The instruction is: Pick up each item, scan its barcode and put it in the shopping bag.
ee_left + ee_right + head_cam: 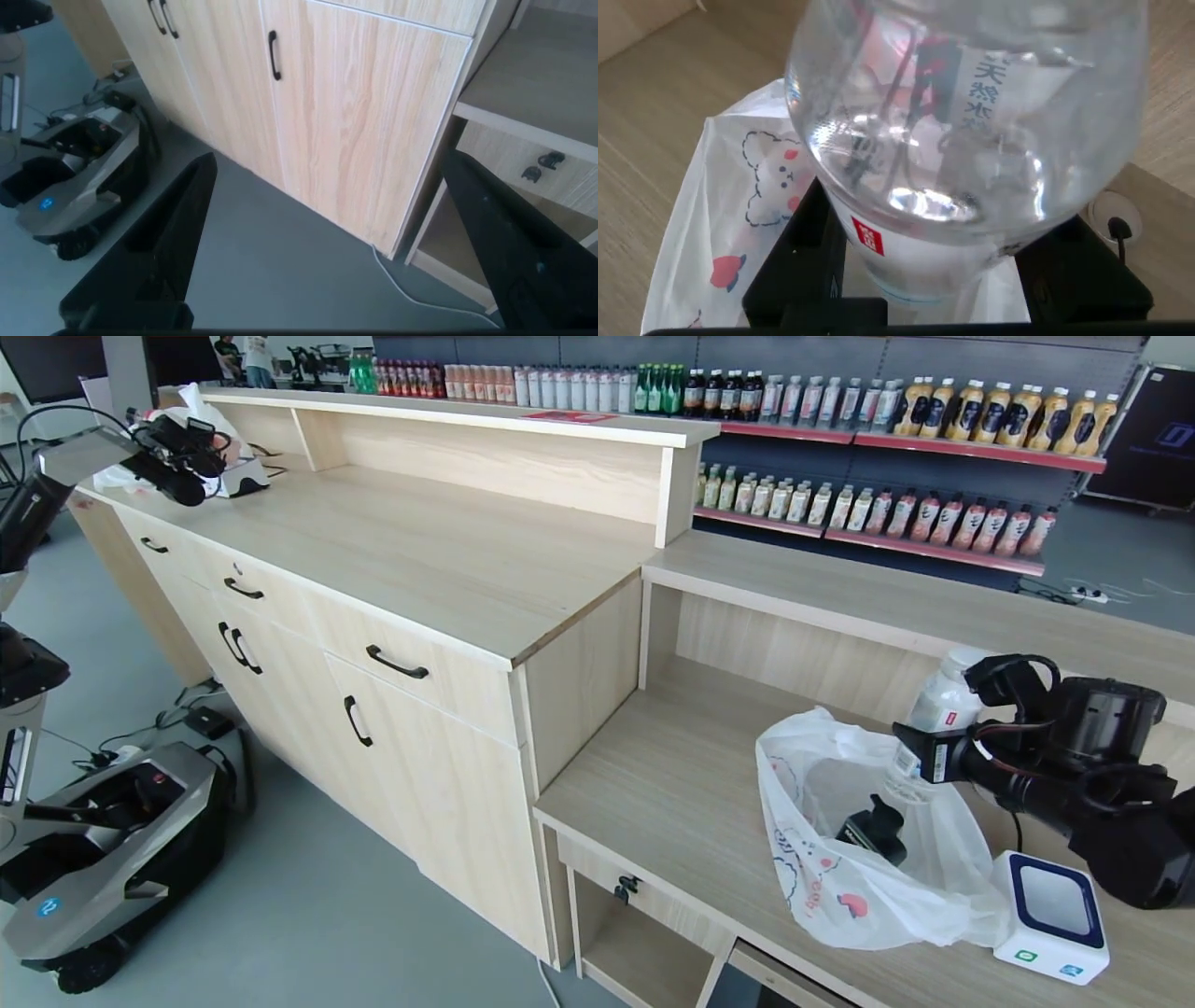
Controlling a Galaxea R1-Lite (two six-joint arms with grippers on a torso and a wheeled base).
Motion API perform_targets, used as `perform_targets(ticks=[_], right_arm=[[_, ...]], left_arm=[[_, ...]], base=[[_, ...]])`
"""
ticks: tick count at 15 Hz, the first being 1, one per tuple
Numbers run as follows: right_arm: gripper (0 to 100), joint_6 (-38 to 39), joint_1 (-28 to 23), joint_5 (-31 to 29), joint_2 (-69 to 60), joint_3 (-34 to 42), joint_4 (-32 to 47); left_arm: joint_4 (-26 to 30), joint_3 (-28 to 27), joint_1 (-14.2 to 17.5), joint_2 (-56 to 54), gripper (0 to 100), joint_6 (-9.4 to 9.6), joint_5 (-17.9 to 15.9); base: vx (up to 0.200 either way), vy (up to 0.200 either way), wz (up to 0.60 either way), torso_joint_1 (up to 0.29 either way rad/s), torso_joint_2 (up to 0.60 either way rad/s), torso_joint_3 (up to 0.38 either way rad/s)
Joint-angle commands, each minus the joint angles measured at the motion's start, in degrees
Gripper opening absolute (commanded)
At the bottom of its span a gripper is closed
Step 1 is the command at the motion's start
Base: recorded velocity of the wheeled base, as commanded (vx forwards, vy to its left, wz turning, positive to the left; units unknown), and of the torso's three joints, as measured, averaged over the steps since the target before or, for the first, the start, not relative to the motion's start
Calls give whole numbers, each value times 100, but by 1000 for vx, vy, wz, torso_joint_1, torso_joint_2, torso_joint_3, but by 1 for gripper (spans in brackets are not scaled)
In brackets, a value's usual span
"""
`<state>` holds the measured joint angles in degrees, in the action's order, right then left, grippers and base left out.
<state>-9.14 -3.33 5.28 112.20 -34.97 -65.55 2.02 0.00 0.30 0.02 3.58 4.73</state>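
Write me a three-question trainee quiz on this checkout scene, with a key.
1. True or false: the left claw is open and holds nothing.
2. What does the right claw grip? A. a clear bottle B. a green can C. a cardboard box
3. Fill in the blank: the white scanner stands on the counter right beside the ____.
Key: 1 true; 2 A; 3 shopping bag.
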Motion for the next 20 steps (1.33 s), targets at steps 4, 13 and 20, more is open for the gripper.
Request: perform_targets(ticks=[4,13,20], right_arm=[[0,-35,-10,448,1164,-176,-802],[0,-44,-71,606,1911,-335,-1461],[0,-44,-107,624,2333,-572,-1698]], left_arm=[[0,0,5,-2,100,2,2],[0,0,5,-2,100,2,2],[0,0,5,-2,100,-7,2]], base=[[0,0,0,0,0,0],[0,0,0,0,0,0],[0,0,0,0,0,0]])
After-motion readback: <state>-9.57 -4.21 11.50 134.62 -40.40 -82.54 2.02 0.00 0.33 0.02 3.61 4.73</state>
